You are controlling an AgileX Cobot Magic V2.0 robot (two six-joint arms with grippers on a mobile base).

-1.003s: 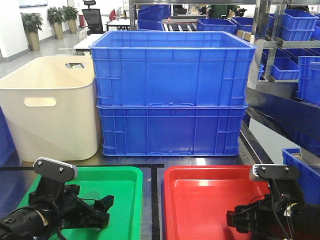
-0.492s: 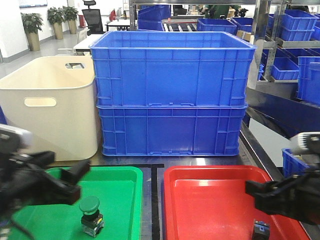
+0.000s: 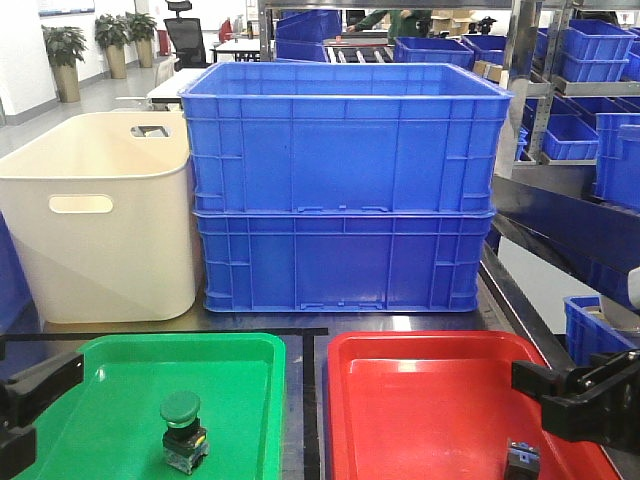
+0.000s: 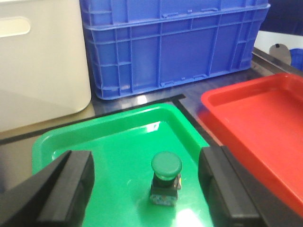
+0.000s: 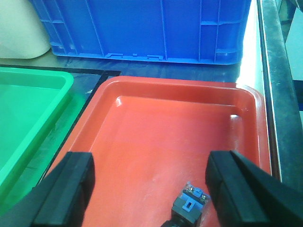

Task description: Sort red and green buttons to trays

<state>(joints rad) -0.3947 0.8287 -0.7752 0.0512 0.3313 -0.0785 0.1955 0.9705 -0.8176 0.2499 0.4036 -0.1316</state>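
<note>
Left wrist view: a green button point(image 4: 166, 177) is seen in the green tray point(image 4: 106, 137), between the left gripper's point(image 4: 147, 189) wide fingers. The right gripper point(image 5: 149, 189) is spread wide over the red tray point(image 5: 156, 132).

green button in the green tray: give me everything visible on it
The green button has a round, smooth mushroom cap, matte plastic by the look, on a dark blocky switch body with small coloured marks on its side. It stands upright on its base on the floor of the green tray, towards the near end, clear of the rim. Nothing else touches it. The left gripper is open, raised to the left of the button and apart from it.
</note>
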